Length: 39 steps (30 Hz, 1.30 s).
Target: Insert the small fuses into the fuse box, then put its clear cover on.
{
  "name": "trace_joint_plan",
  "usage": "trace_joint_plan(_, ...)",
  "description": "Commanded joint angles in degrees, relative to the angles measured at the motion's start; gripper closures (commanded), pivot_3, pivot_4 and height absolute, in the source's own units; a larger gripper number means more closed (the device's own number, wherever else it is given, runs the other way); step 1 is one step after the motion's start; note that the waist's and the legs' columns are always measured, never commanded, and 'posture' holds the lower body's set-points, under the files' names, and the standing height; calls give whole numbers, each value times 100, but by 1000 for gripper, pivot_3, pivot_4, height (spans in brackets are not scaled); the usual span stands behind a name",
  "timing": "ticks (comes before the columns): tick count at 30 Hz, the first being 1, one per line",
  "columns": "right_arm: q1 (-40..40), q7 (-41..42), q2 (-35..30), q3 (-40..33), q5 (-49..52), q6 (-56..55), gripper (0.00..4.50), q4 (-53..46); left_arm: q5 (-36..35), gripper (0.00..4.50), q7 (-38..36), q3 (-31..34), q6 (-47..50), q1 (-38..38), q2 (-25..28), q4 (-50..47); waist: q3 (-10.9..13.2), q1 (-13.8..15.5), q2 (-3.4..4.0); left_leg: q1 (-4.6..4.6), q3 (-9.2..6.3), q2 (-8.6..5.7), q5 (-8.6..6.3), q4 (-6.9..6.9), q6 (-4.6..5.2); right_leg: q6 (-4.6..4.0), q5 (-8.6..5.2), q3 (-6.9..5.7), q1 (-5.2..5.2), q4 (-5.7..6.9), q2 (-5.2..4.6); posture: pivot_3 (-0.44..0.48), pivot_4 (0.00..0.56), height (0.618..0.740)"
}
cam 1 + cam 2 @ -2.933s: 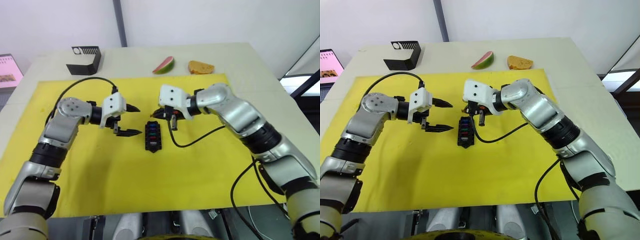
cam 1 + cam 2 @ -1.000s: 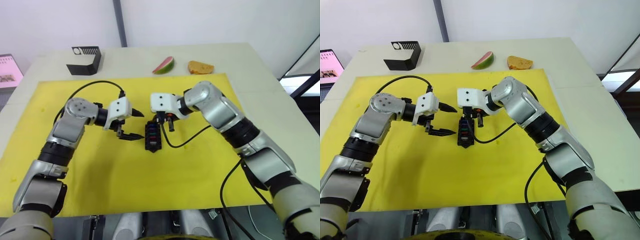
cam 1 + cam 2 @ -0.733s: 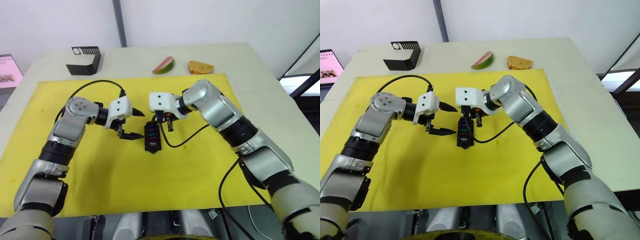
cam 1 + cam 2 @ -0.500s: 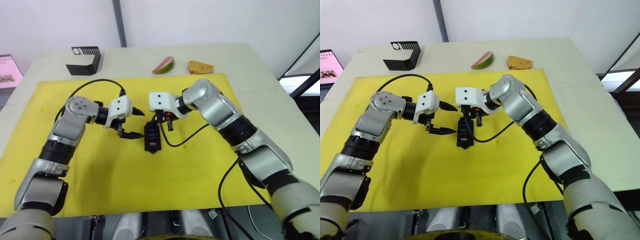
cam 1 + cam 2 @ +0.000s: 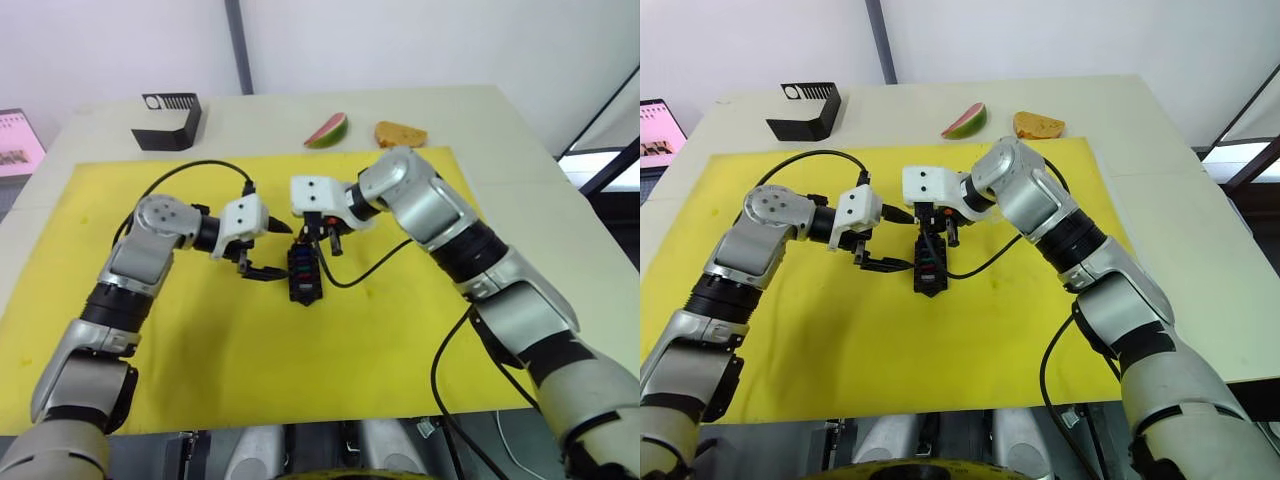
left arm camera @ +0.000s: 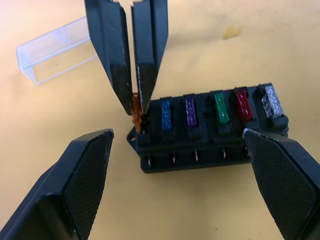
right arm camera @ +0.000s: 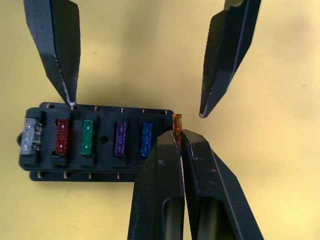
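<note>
Right pincer [image 7: 178,131] pinches amber fuse [image 7: 176,121] at end slot of fuse box [image 7: 95,142] on yellow mat [image 5: 250,360]. Left pincer [image 6: 175,140] gapes wide, empty, flanking box. Clear cover [image 6: 55,50] lies nearby.

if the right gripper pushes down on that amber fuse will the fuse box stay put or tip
The fuse box lies flat on the yellow mat, so it will probably stay put. It looks like small, light plastic, and the amber fuse sits at its very end, so an off-centre push might rock or slide it. The left gripper, open around it, could steady it.
</note>
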Motion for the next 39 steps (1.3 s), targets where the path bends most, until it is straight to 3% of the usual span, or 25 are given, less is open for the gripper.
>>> trace_joint_plan(1,-155,45,38,-39,-69,-78,4500,-44,-4,117,22,32,-82,-51,14,-155,0,1,0,0,0,0,0,0,0,0,0,0,0,0,0,0,150,740)
trace_joint_plan(39,-76,13,264,-53,-372,-346,4500,497,79,117,-8,96,-412,-37,7,284,-1,-10,0,2,0,0,2,1,-3,0,0,0,0,3,0,0,150,740)
